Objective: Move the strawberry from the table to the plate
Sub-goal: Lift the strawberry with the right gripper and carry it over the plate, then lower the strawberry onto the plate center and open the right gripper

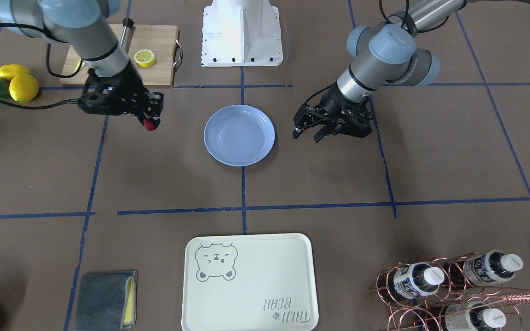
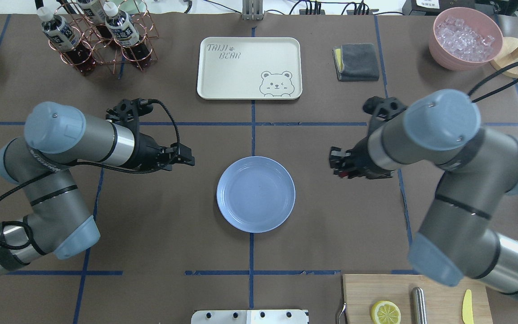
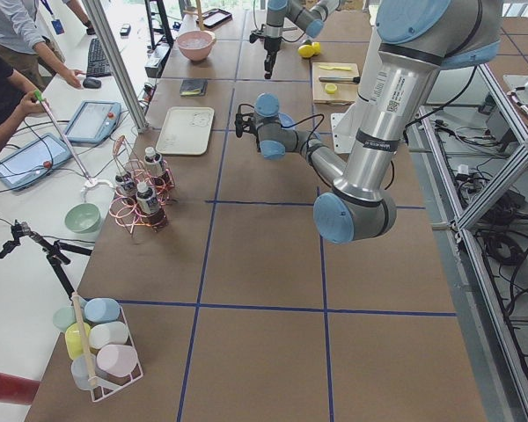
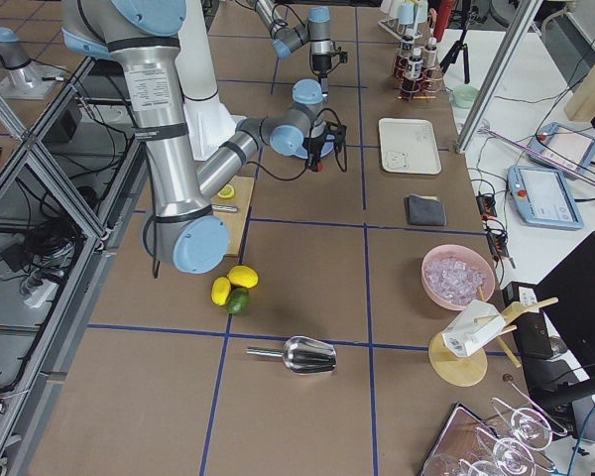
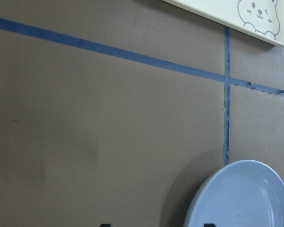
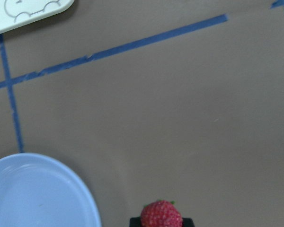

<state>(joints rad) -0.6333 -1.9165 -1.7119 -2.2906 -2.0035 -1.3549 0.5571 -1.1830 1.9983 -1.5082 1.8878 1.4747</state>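
Note:
The strawberry [image 1: 150, 124] is a small red berry held between the fingers of my right gripper [image 1: 151, 120], which is shut on it. In the right wrist view the strawberry [image 6: 161, 215] sits at the bottom edge, over bare brown table [image 6: 189, 118], with the plate [image 6: 33, 194] to its left. The pale-blue plate [image 2: 256, 194] lies empty at the table's middle. In the overhead view my right gripper [image 2: 334, 164] hangs just right of the plate. My left gripper [image 1: 306, 133] is open and empty on the plate's other side, with the plate's rim [image 5: 246, 198] in its wrist view.
A cream bear tray [image 2: 249, 67] lies beyond the plate. A cutting board [image 1: 154, 41] with a lemon slice [image 1: 145, 57] sits near the robot base, lemons [image 1: 19, 82] beside it. A copper bottle rack [image 2: 97, 36], grey cloth [image 2: 357, 61] and pink ice bowl [image 2: 463, 38] line the far side.

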